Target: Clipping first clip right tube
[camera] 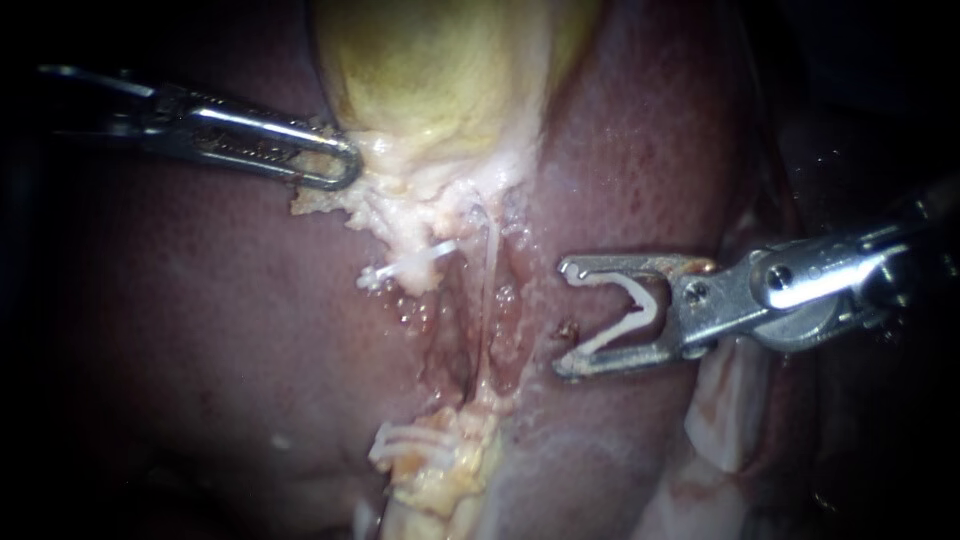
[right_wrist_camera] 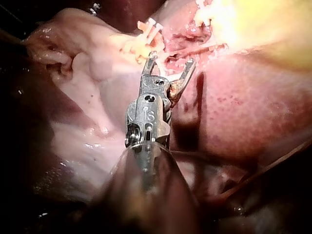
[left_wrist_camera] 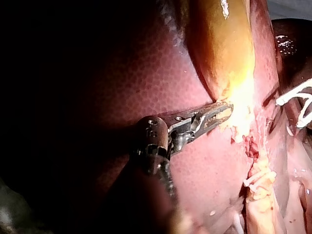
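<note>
Reaching in from the right, the right instrument point(camera: 565, 320) holds its jaws spread wide. A white clip point(camera: 640, 310) sits in the fork with one leg lying along each jaw, so the jaws grip that clip and nothing else. Their tips lie just beside the right tube point(camera: 489, 285), a thin pale strand running down the raw groove in the liver point(camera: 180, 330). The tube is ahead of the open mouth, not between the jaws. From the right wrist view I can't quite tell whether the jaw tips brush the tissue under them.

Across the groove, the left instrument point(camera: 335, 168) comes in from the left with its jaws closed on the pale tissue point(camera: 420, 190) at the lower edge of the yellow gallbladder point(camera: 440, 70). Just below that grip a second clip point(camera: 412, 266) lies crosswise, beside the right tube on its left. Further down the groove, lower clips point(camera: 400, 445) sit against a lump of yellowish fat point(camera: 450, 480), well apart from both instruments.
</note>
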